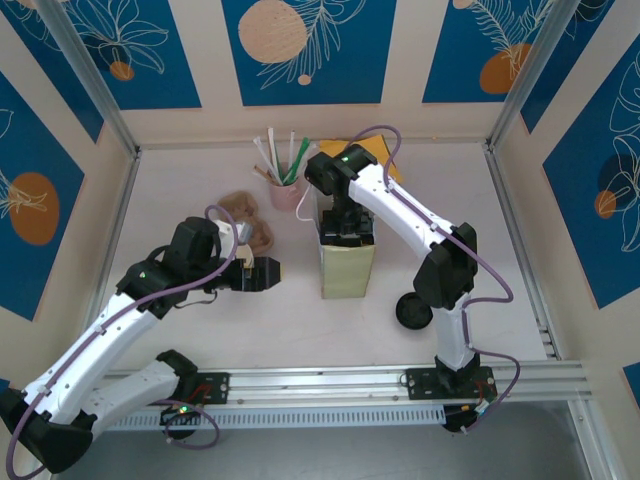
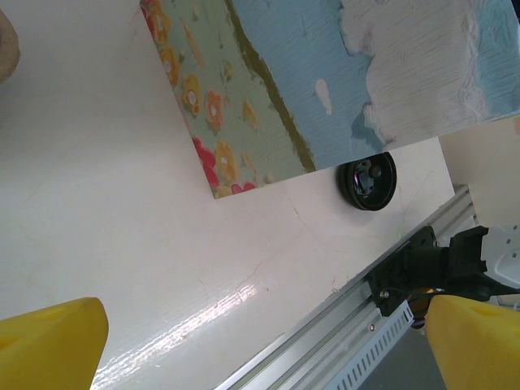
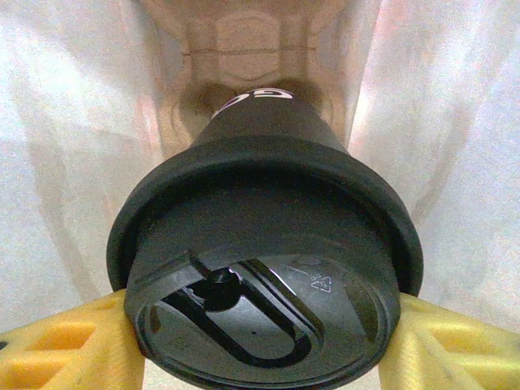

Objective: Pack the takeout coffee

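Note:
The takeout coffee (image 3: 264, 236), a dark-banded cup under a round black lid, stands low inside the paper bag (image 1: 347, 265). My right gripper (image 3: 260, 341) is shut on it, one yellow finger (image 3: 65, 345) pressed to each side of the lid. Seen from above, the right gripper (image 1: 345, 228) reaches down into the bag's open mouth, so the cup is hidden there. The cup's foot rests on or just above a brown pulp carrier (image 3: 236, 49) at the bag's bottom. My left gripper (image 1: 266, 272) hovers open left of the bag with nothing between its fingers (image 2: 49, 341).
A loose black lid (image 1: 413, 312) lies on the table right of the bag, also in the left wrist view (image 2: 367, 180). A pink cup of straws (image 1: 285, 190) stands behind the bag. Brown items (image 1: 247, 222) lie at left. The metal rail (image 2: 341, 325) runs along the near edge.

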